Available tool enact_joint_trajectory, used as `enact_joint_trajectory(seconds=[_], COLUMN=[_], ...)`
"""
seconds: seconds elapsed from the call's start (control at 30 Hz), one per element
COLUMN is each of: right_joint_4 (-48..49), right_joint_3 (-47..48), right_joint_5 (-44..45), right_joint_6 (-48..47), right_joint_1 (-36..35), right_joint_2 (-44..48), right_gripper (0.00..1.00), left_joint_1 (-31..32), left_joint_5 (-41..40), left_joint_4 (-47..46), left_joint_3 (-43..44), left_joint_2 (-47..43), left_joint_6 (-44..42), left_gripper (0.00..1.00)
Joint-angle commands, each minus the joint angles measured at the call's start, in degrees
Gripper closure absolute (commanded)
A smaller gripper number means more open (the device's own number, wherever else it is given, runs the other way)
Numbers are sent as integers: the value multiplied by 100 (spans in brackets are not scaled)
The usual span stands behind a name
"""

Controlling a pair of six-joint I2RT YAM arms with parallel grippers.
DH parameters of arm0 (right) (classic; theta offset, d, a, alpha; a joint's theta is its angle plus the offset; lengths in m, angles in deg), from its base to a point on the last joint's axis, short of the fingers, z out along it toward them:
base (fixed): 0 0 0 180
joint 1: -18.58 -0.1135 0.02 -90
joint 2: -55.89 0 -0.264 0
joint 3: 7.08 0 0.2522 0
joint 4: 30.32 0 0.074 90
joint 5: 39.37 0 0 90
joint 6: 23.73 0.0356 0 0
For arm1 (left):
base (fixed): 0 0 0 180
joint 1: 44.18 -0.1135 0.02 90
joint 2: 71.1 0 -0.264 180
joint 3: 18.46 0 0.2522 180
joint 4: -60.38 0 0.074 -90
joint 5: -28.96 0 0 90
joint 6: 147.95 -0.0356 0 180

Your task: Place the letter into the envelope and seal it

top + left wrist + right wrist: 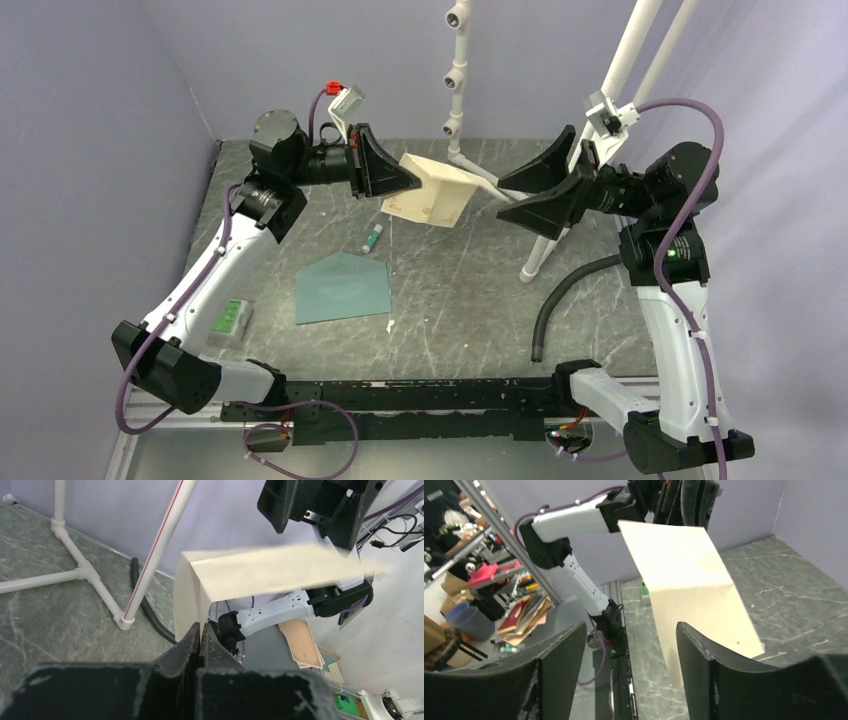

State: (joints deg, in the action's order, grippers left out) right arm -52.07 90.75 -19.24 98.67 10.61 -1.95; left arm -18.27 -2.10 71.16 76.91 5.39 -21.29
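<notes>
pinched at one edge only by the left pincer (408,181), with the right pincer (512,196) wide and empty, the bent cream paper letter (437,197) could slip.

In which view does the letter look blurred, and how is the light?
Left wrist view: the letter is smeared toward its right end, and the left tool is dark. Right wrist view: the letter is sharp and bright. Top view: sharp, with only soft shadows.

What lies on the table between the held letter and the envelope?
A small white-and-green stick, seen in the top view, between letter and envelope.
</notes>
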Motion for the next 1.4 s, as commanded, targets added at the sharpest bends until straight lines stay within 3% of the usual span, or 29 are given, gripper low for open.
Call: enact_joint_trajectory(seconds=[0.0,0.2,0.33,0.47,0.67,0.77,0.87,0.93,1.0,1.13,1.23,1.3,1.37], right_joint_4=[-841,-821,-795,-1671,-3194,-3758,-4052,-4221,-4370,-4436,-4120,-3899,-3741], right_joint_3=[162,318,360,566,1103,1349,1414,1369,1377,1420,1293,1211,1147], right_joint_5=[-493,947,1426,2094,2958,2593,1671,1413,1435,1309,1262,1355,1594], right_joint_6=[-1125,-761,-689,-1592,-2964,-3509,-3899,-4170,-4274,-4292,-4140,-4028,-3922], right_joint_1=[-11,-8,-82,-800,-2117,-2334,-2367,-2367,-2367,-2387,-2410,-2411,-2411], right_joint_2=[157,199,151,-71,-836,-1146,-1168,-1128,-1143,-1239,-1170,-1062,-974], right_gripper=[25,31,28,14,11,14,18,25,39,77,100,100,100], left_joint_1=[-69,-96,-95,-97,-95,-95,-95,-96,-95,-95,-95,-131,-164], left_joint_5=[38,127,787,1917,2493,2624,2674,2757,2812,2782,2686,2426,1472], left_joint_4=[-493,123,540,416,522,600,717,549,354,342,672,1564,3050], left_joint_3=[12,170,310,367,329,336,341,298,249,254,377,639,1059], left_joint_2=[-88,-29,-9,65,-42,-72,-89,-97,-126,-169,-138,-81,-64], left_joint_6=[208,-382,-812,-698,-824,-879,-956,-784,-627,-607,-802,-1393,-2456], left_gripper=[98,98,98,98,98,98,97,98,97,97,95,65,42])
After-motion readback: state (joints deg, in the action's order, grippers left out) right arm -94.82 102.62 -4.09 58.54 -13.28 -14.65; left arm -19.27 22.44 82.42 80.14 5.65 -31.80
